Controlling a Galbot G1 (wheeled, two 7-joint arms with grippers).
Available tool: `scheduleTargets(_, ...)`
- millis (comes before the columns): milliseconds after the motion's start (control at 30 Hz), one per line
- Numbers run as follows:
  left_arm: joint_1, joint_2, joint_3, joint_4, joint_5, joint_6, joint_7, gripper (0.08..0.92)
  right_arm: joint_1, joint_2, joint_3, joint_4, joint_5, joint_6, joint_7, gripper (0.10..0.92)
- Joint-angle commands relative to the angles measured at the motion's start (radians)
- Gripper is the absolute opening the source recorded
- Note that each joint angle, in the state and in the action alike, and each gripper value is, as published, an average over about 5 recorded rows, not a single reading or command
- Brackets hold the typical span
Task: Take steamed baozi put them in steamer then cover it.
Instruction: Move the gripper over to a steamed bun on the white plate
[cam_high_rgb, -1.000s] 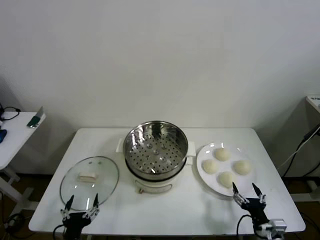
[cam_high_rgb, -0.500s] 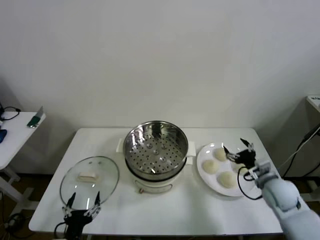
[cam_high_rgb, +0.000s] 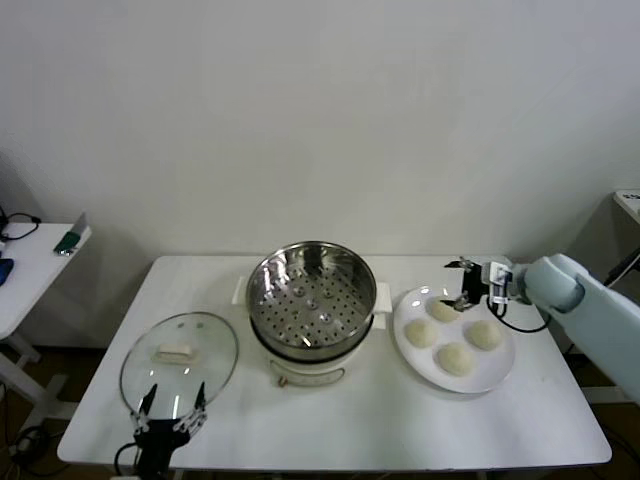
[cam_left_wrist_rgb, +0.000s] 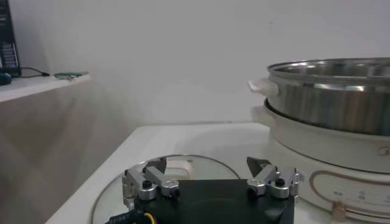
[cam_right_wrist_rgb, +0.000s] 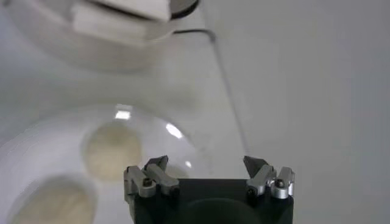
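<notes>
- Four buns (cam_high_rgb: 443, 310) lie on the plate (cam_high_rgb: 500, 367), none yet in the steamer (cam_high_rgb: 311, 298); the lid (cam_high_rgb: 179, 353) rests on the table.
- The right gripper (cam_high_rgb: 464, 285), fingers spread wide and holding nothing, hangs just above the farthest bun, with the steamer off to its side.
- Risk: descending off-centre could squash or roll that soft bun against its neighbours.
- Half a second ago it hovered nearer the plate's outer edge; the left gripper (cam_high_rgb: 172, 407), spread and holding nothing beside the lid, has barely moved.
</notes>
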Motion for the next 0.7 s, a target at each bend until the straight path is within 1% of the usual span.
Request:
scheduleTargets(33,-0.001,-0.005,0.003,0.01,0.003,-0.002,0.003,0.823,0.519,0.047,-0.607,-0.252,0.039,0.069,-0.321,0.823)
scheduleTargets(167,0.0,-0.009,0.002,0.012,0.002,-0.004,0.003,0.823,0.502,0.149,-0.64,-0.335,0.058,0.036,-0.308,0.823)
scheduleTargets(400,0.001,-0.009,-0.008,0.011,-0.003,-0.003,0.005,0.823,0.378,0.279,-0.558,-0.461,0.061,0.015,-0.271,0.823)
scheduleTargets(700,-0.006,-0.011,-0.009,0.02,-0.004,-0.001,0.006,0.823,0.293,0.392,-0.473,-0.617,-0.01,0.055,-0.227,0.823)
